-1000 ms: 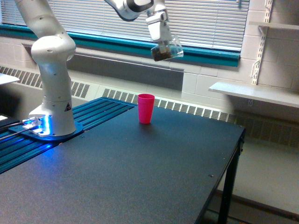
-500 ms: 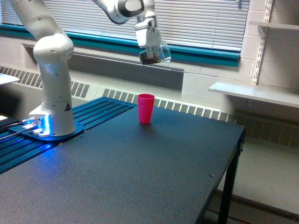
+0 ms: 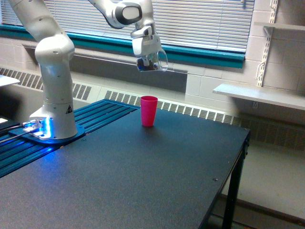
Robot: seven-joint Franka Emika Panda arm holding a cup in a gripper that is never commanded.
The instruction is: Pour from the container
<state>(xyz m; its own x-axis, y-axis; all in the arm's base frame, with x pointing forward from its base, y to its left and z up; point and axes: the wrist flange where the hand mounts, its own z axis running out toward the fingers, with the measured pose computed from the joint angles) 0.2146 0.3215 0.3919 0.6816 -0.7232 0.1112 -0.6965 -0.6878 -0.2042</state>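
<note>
While clenched on the tilted clear container (image 3: 153, 61), high above the black table (image 3: 143, 171), gripper (image 3: 148, 58) well above pink cup (image 3: 148, 110) at the table's far side. White arm base (image 3: 51, 95) at far left.

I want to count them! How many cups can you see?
2. The pink cup stands on the black table. The clear cup with brown stuff is up in the air, held in the robot's claw.
</note>
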